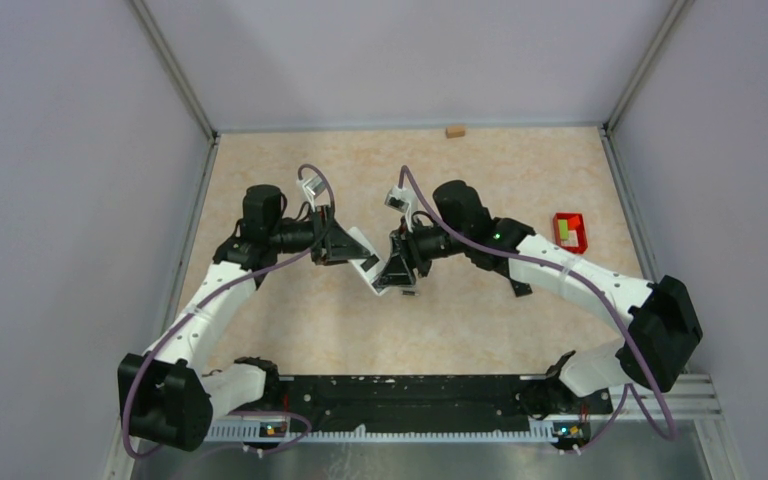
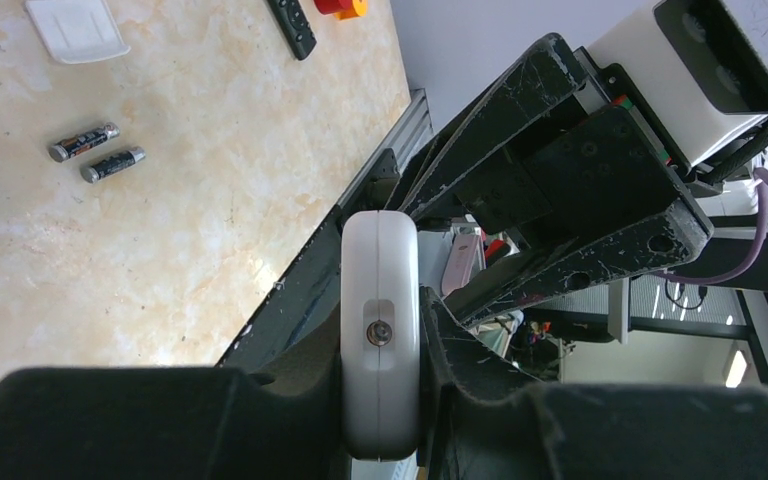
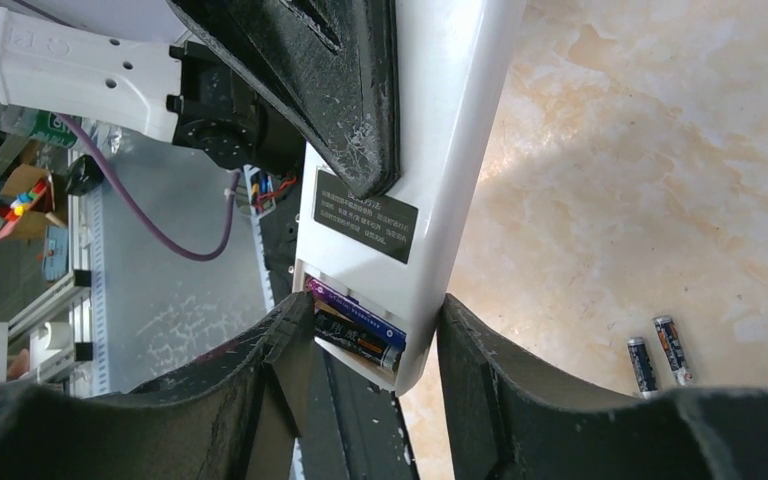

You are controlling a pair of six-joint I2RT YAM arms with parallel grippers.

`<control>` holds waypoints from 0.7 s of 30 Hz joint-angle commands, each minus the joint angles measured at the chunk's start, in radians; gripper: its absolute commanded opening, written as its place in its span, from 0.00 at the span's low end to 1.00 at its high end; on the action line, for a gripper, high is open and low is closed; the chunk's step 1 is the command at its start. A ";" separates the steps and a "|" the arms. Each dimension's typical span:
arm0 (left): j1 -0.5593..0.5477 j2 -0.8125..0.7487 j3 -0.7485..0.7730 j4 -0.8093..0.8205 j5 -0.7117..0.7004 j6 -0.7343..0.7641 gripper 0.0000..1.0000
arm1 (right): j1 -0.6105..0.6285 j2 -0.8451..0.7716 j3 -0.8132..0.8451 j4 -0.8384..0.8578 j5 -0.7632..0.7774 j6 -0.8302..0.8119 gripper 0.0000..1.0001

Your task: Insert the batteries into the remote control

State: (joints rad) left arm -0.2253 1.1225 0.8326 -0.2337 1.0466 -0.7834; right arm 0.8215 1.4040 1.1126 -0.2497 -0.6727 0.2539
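My left gripper [image 2: 380, 400] is shut on a white remote control [image 2: 380, 330] and holds it above the table, between the two arms [image 1: 365, 262]. My right gripper [image 3: 375, 350] is open, with a jaw on each side of the remote's open battery end [image 3: 430, 150]. The left finger touches the compartment edge; the right finger stands slightly off the casing. Two batteries lie in the compartment, one purplish [image 3: 355, 312] and one dark [image 3: 360, 345]. Another two batteries [image 2: 82, 141] [image 2: 112, 164] lie side by side on the table.
A white cover [image 2: 77, 28] and a black remote [image 2: 293, 25] lie on the table beyond the loose batteries. A red box [image 1: 569, 231] sits at the right, and a small wooden block [image 1: 454, 131] sits at the back wall. Grey walls enclose the table.
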 commanded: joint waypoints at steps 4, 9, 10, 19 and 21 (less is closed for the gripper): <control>-0.002 0.000 0.044 0.040 -0.003 0.001 0.00 | 0.010 -0.005 0.005 0.073 -0.030 -0.018 0.44; -0.002 0.000 0.044 0.038 -0.001 -0.002 0.00 | 0.010 -0.008 -0.001 0.077 -0.019 -0.032 0.40; -0.002 0.000 0.043 0.037 -0.001 -0.001 0.00 | 0.010 -0.010 -0.005 0.079 -0.014 -0.036 0.41; -0.002 -0.008 0.045 0.016 -0.011 0.030 0.00 | -0.002 0.000 0.005 0.070 0.049 0.112 0.59; -0.002 -0.012 0.048 0.017 -0.015 0.031 0.00 | -0.003 -0.012 -0.013 0.098 0.051 0.131 0.61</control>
State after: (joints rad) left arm -0.2253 1.1225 0.8333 -0.2405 1.0317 -0.7746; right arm 0.8215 1.4040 1.1069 -0.2230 -0.6369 0.3222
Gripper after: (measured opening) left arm 0.258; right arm 0.592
